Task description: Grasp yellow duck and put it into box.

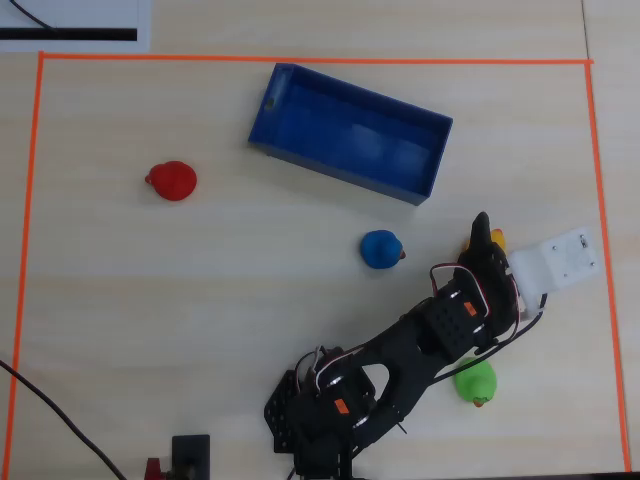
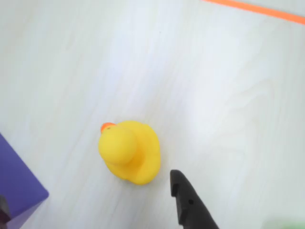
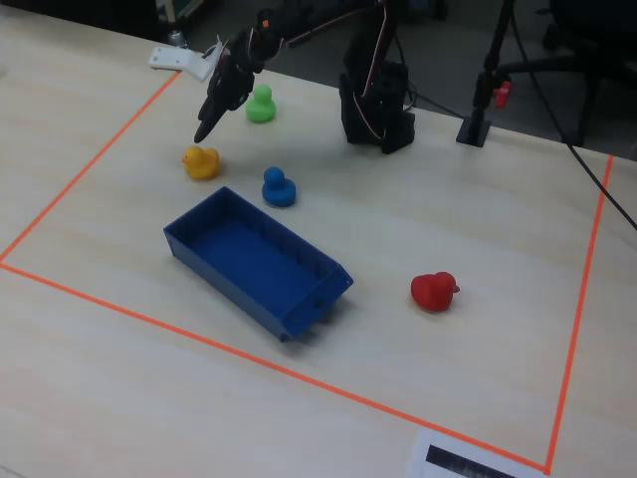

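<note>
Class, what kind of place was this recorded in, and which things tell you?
Probably a lab or office workspace: a light wooden table marked off with an orange tape border, a small robot arm, and a camera stand with cables behind.

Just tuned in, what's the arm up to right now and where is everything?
The arm has its hand hovering just above the yellow duck, which sits on the table untouched. In the wrist view one dark finger shows beside the duck; the hand is mostly open, and I cannot tell whether it is still moving. The blue box is empty. The blue duck, green duck and red duck lie loose on the table inside the orange tape border.
</note>
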You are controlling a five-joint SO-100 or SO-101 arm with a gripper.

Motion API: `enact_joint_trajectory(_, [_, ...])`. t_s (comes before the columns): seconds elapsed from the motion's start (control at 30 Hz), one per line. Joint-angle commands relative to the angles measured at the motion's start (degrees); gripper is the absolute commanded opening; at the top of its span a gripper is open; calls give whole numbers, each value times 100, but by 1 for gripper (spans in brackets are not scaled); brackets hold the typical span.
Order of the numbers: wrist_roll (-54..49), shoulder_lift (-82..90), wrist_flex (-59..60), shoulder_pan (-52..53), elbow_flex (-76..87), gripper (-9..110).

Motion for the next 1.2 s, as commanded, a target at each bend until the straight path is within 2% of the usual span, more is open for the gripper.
enact_joint_trajectory(0.0, [-132,9,-457,-18,202,46])
enact_joint_trajectory(0.37, [-149,-984,-879,-62,-35,47])
enact_joint_trajectory(1.17, [-158,-2821,-923,-158,-1433,46])
